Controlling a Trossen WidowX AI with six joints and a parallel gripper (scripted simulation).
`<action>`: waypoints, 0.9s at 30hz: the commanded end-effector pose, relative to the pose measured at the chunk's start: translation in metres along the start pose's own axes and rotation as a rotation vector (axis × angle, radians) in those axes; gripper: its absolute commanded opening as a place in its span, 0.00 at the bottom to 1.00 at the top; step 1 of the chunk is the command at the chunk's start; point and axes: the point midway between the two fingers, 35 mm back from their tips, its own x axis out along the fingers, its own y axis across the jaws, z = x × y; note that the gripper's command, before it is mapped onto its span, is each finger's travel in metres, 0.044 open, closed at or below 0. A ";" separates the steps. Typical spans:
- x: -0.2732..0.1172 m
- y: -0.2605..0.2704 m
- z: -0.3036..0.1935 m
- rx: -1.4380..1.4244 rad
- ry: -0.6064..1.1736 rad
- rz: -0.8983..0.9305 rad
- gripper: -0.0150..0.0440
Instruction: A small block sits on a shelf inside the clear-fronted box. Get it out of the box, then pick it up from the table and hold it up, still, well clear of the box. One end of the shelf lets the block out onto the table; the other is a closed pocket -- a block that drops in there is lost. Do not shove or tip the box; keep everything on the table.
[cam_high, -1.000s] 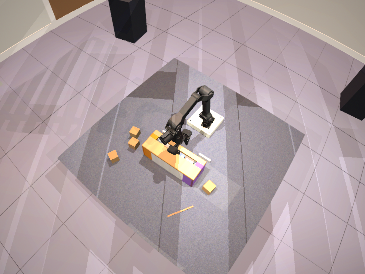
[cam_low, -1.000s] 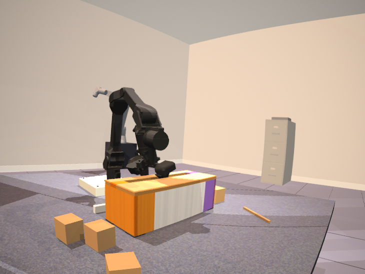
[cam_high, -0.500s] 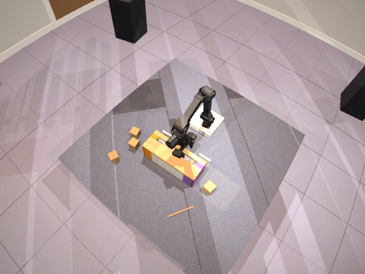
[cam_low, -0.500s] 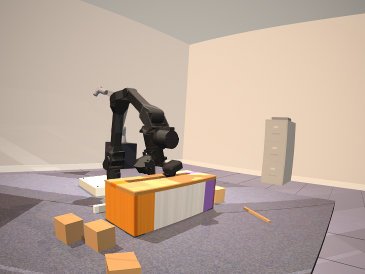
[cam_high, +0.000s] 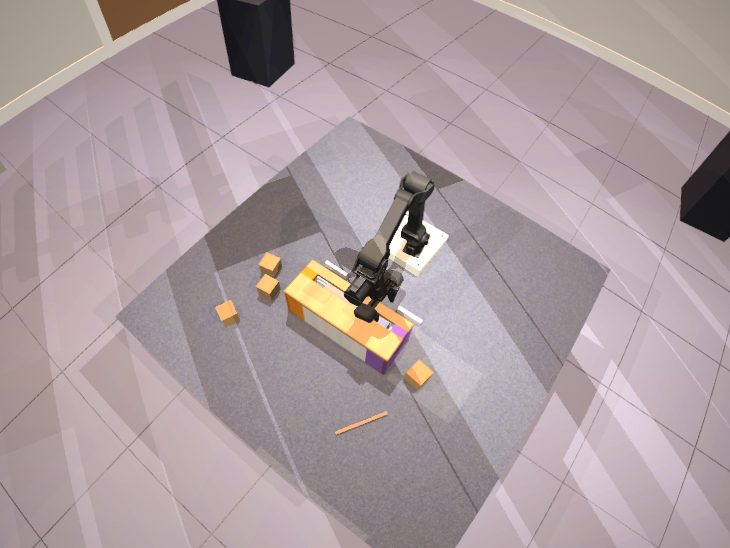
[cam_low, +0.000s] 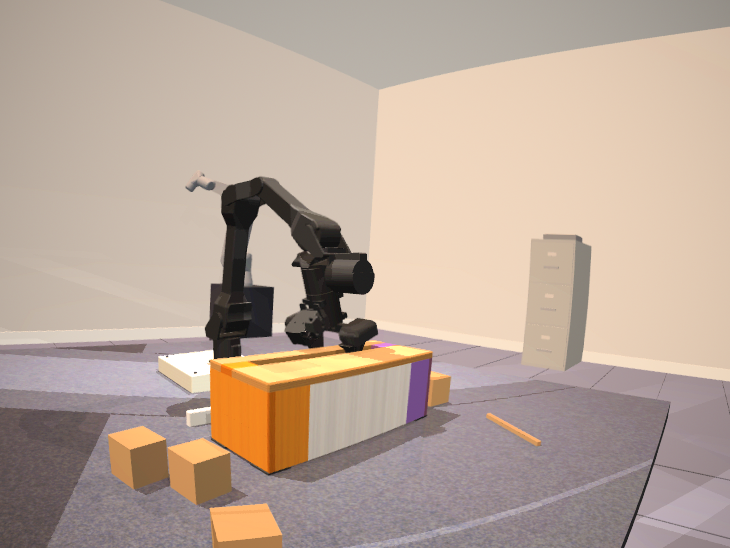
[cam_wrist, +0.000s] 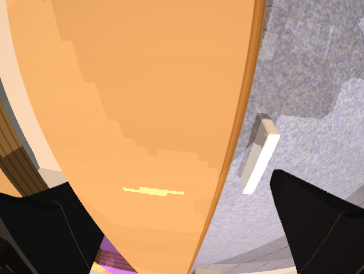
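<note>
Over the box (cam_low: 347, 407) lid | our gripper (cam_low: 330, 336) jaws spread, empty | block unseen (likely light, rigid; pinch flat sides)

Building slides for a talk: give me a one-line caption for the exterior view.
The open, empty gripper hangs at the top of the orange box, near its purple end.

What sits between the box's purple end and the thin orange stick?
One orange cube, close beside the purple end of the box; past it, bare mat up to the stick. Top view.
</note>
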 end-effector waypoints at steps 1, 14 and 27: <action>0.004 -0.001 -0.012 0.000 0.005 -0.002 0.93; 0.010 -0.001 -0.036 0.000 0.008 -0.002 0.93; -0.051 0.000 -0.050 -0.003 0.006 0.000 0.93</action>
